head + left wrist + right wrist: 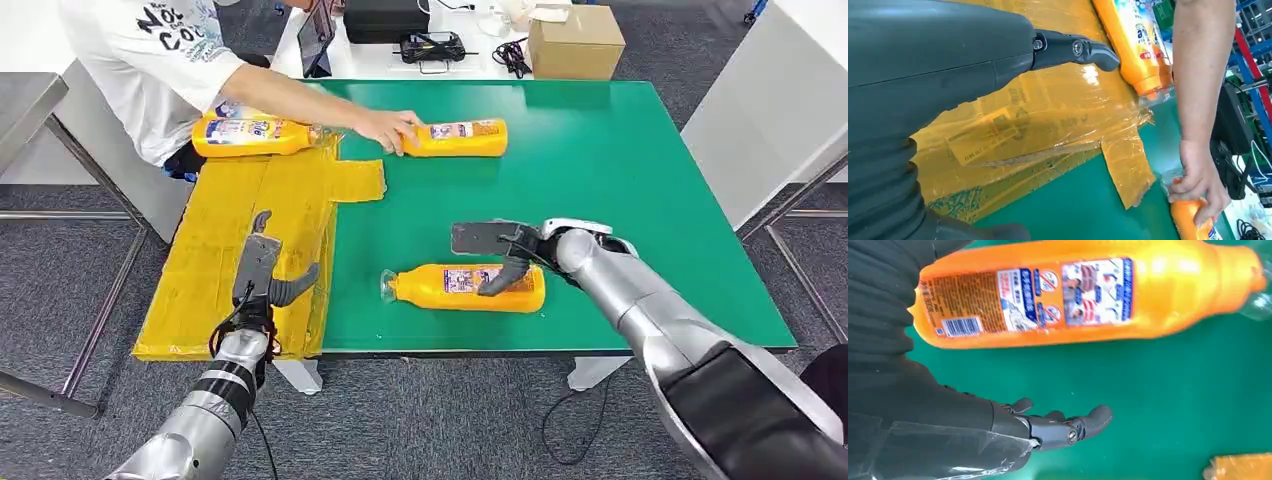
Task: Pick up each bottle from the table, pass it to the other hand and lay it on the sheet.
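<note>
An orange bottle [465, 287] [1088, 295] lies on its side near the front of the green table [600, 170], clear cap toward the sheet. My right hand [495, 250] [1058, 427] hovers open just over its base end, thumb down beside it, fingers straight. A second orange bottle [457, 138] [1190, 222] lies farther back, with a person's hand [385, 127] [1198, 185] on its cap end. A third bottle [250, 135] [1138, 50] rests on the yellow sheet [240, 240] [1048, 115]. Above the sheet's front part my left hand [262, 265] [1075, 50] is open and holds nothing.
A person in a white shirt [160, 60] leans in from the back left, arm stretched over the sheet and table. A cardboard box [575, 40], a black controller [430, 45] and cables sit on a white table behind. Metal table legs [95, 330] stand at left.
</note>
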You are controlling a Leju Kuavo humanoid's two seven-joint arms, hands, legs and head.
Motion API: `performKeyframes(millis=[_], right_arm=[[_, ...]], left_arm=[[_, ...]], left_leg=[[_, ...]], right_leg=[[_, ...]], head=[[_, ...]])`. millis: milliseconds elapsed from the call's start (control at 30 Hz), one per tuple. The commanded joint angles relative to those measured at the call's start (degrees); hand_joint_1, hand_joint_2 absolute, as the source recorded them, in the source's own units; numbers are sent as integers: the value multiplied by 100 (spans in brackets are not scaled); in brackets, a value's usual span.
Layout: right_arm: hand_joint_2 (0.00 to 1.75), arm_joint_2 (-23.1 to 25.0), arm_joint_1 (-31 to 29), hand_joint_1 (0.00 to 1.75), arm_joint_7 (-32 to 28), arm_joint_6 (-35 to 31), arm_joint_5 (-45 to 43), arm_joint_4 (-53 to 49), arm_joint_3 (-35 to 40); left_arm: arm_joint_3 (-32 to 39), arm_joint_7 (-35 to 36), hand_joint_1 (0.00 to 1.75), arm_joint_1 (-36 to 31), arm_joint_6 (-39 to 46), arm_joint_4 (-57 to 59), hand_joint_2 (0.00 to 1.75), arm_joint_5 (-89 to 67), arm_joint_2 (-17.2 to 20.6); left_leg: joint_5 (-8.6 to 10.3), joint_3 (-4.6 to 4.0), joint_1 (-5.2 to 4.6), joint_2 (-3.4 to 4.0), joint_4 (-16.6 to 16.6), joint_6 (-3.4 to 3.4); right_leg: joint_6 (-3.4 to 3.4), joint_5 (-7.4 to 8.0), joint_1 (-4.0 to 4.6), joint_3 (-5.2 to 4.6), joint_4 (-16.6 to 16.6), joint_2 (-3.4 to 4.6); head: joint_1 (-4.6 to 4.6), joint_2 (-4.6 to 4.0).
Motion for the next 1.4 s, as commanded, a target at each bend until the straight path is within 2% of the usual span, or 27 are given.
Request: performKeyframes(millis=[33, 200, 500, 767, 833, 967, 1000, 1033, 1067, 1267, 1400], right_arm=[[175, -203, -10, 0, 38, -83, -27, -100, 751], [175, -172, 258, 0, 101, -655, -22, 136, 1125], [175, 46, 328, 0, 423, -1100, 226, 466, 1427], [175, 58, 320, 0, 440, -1135, 243, 484, 1427], [175, 117, 303, 0, 663, -1343, 514, 554, 1546], [175, 243, 268, 0, 828, -1515, 752, 708, 1544], [175, 244, 226, 9, 821, -1518, 786, 719, 1526], [175, 238, 212, 133, 821, -1546, 799, 710, 1497], [175, 227, 196, 175, 812, -1529, 816, 697, 1494], [175, 15, 167, 175, 688, -1704, 670, 276, 1073], [175, -52, 774, 175, 731, -2847, 758, -459, 123]], left_arm=[[-236, 34, 0, -254, -6, 386, 175, 20, 55], [-289, 50, 0, -247, -18, 415, 175, 45, 24], [-284, 61, 0, -220, -26, 302, 175, 99, -27], [-283, 61, 0, -211, -30, 291, 175, 100, -21], [-253, 89, 0, -172, -4, 249, 175, 115, -14], [-207, 104, 0, -108, -24, 154, 175, 117, -3], [-188, 105, 0, -105, -29, 143, 175, 114, -5], [-174, 104, 0, -103, -25, 137, 175, 111, -6], [-161, 98, 0, -98, -23, 126, 175, 113, -8], [-81, 84, 0, -36, -55, 57, 175, 88, 8], [19, 137, 0, 138, -72, -194, 175, 14, 49]], left_leg=[[-3, 10, 2, -1, -2, -5], [-4, 17, 5, -3, -4, -5], [-6, 17, 4, 1, -3, -7], [-4, 15, 4, 2, -2, -6], [-16, 36, 8, 9, 3, -12], [-4, 13, 4, 5, -3, -5], [-16, 39, 8, 14, -1, -12], [-6, 15, 3, 7, -2, -6], [-12, 25, 5, 12, 0, -10], [-10, 18, 2, 11, 3, -8], [-7, 15, 3, 7, -2, -7]], right_leg=[[-8, -4, 3, 10, -1, -2], [-9, -5, 5, 18, -5, -5], [-11, -6, 4, 17, -3, 0], [-10, -4, 5, 15, -3, 0], [-20, -13, 9, 35, 0, 6], [-8, -3, 4, 13, -3, 4], [-21, -12, 9, 37, -2, 11], [-11, -5, 3, 14, -1, 5], [-16, -9, 5, 22, 3, 10], [-13, -8, 3, 15, 6, 9], [-11, -5, 4, 14, -1, 6]], head=[[0, 0], [0, 0], [0, 0], [0, 0], [0, 0], [2, 0], [0, 0], [0, 0], [0, 0], [-2, 0], [0, 0]])
